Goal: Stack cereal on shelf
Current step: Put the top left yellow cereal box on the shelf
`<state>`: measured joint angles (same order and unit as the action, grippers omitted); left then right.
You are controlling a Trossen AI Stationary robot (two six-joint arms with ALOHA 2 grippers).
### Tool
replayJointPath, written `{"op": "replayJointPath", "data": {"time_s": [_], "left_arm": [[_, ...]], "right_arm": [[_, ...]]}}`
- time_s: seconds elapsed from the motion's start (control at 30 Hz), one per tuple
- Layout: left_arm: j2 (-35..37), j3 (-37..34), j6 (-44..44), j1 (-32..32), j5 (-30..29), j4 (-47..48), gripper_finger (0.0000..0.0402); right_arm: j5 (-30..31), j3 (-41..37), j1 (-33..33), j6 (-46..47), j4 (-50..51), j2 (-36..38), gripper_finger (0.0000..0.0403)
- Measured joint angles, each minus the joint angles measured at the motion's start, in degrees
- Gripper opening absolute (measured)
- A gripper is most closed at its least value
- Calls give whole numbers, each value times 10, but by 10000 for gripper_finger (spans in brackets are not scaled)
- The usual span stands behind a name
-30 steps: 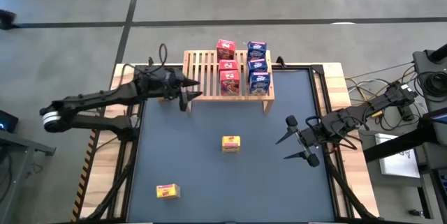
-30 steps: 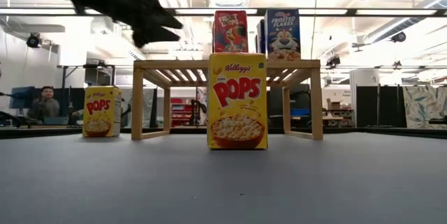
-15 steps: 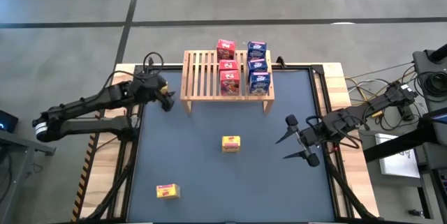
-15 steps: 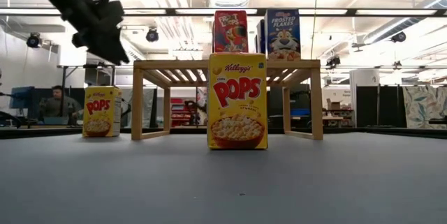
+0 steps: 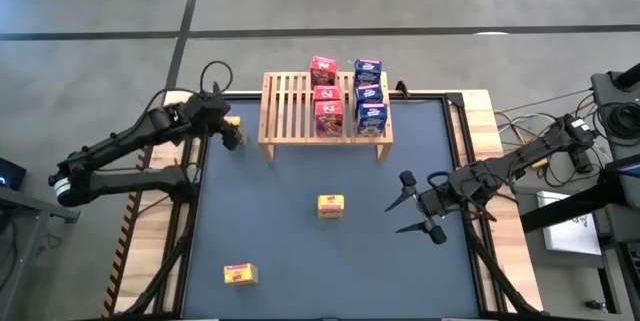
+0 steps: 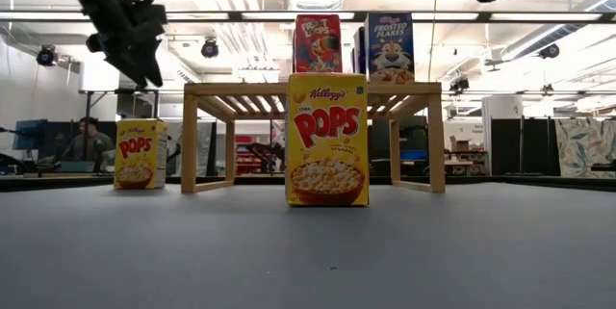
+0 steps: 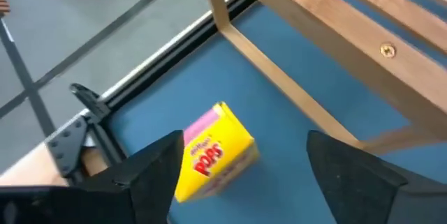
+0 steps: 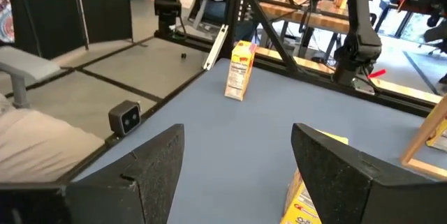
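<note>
The light-wood shelf stands at the table's far edge. Three red boxes and three blue boxes sit on the right half of its slats. One yellow box stands upright mid-table, and another is near the near-left corner. The third yellow box stands left of the shelf's left leg. My left gripper hangs open above that box without touching it. My right gripper is open, right of the middle yellow box.
The shelf's left half has bare slats. A black frame rail and a clamp lie close behind the far-left yellow box. Open blue mat stretches between the yellow boxes. A person sits beyond the table.
My left gripper has swung from over the shelf's left end toward the table's left edge, and now hangs over the yellow box beside the shelf. My right gripper has shifted a little toward the middle yellow box. No box has moved.
</note>
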<state>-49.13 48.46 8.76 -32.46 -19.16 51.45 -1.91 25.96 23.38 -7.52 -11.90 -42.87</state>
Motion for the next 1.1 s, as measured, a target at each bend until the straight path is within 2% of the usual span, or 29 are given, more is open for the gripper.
{"op": "replayJointPath", "data": {"time_s": [0.2, 0.53, 0.87, 1.1], "left_arm": [[-70, 55, -47, -28, 2, 72, 317], [-156, 60, -149, -76, 41, 70, 306], [-183, 57, -226, -157, 52, 66, 302], [-181, 33, -263, -192, 85, 55, 302]], "right_arm": [[0, 0, 0, -28, -27, -6, 256], [0, 0, 0, -15, -21, 0, 247], [5, 0, 0, -16, -26, -2, 245], [5, 0, 0, -23, -19, -3, 244]]}}
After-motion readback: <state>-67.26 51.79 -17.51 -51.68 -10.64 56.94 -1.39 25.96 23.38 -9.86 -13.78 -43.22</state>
